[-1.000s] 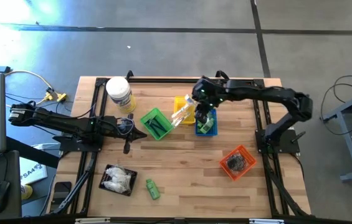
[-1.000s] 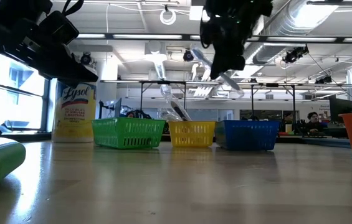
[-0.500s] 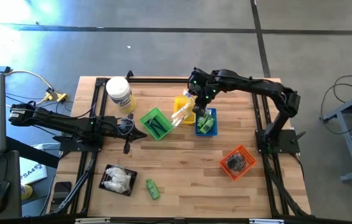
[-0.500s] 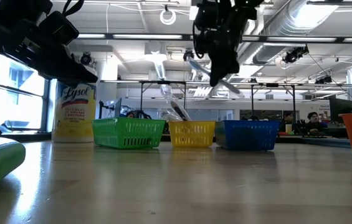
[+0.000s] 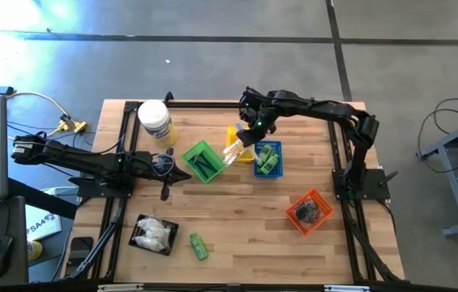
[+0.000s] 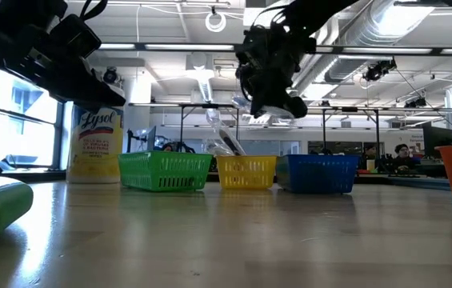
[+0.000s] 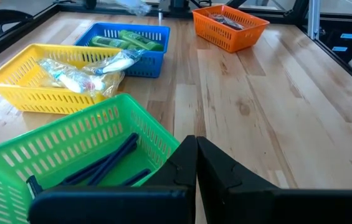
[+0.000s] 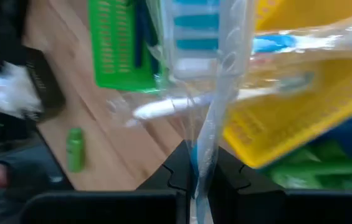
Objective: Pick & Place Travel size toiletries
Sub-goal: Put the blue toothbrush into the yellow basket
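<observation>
Currently the right tool (image 8: 195, 169) pinches a clear-wrapped toothbrush (image 8: 216, 93) above the yellow basket (image 5: 237, 135).

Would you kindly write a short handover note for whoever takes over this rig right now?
Right pincer: shut on a clear wrapped toothbrush, held in the air over the yellow basket.
Left pincer: shut, nothing in it, waiting beside the green basket.
Done: dark sticks in the green basket, wrapped toothbrushes in the yellow one, green bottles in the blue basket, dark pieces in the orange basket.
Left: drop the held toothbrush; one green bottle lies loose on the table, and white packets are in the black tray.
</observation>
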Controlling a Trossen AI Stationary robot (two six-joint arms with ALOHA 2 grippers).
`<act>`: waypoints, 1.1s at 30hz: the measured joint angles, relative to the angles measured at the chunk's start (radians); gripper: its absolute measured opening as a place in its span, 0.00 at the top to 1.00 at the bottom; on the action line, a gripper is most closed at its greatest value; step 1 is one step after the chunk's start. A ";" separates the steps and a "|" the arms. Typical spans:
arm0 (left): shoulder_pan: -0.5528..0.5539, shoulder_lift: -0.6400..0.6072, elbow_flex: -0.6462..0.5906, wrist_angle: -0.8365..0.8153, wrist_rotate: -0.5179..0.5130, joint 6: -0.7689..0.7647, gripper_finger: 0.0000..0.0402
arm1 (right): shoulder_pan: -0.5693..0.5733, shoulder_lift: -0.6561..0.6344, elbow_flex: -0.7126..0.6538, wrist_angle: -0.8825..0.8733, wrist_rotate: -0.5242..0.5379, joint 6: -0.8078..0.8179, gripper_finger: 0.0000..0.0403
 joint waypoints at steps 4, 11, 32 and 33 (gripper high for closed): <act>0.000 0.000 0.000 -0.002 0.000 0.001 1.00 | 0.014 0.045 0.000 0.053 -0.058 0.085 0.95; 0.000 0.000 0.000 -0.023 0.002 0.000 1.00 | 0.017 0.145 0.000 0.093 -0.197 0.279 0.95; 0.000 0.000 0.000 -0.030 0.017 -0.008 1.00 | -0.046 0.174 0.000 0.248 -0.104 0.375 0.91; 0.000 0.000 0.000 -0.030 0.017 -0.008 1.00 | -0.047 0.174 0.000 0.242 -0.104 0.369 0.91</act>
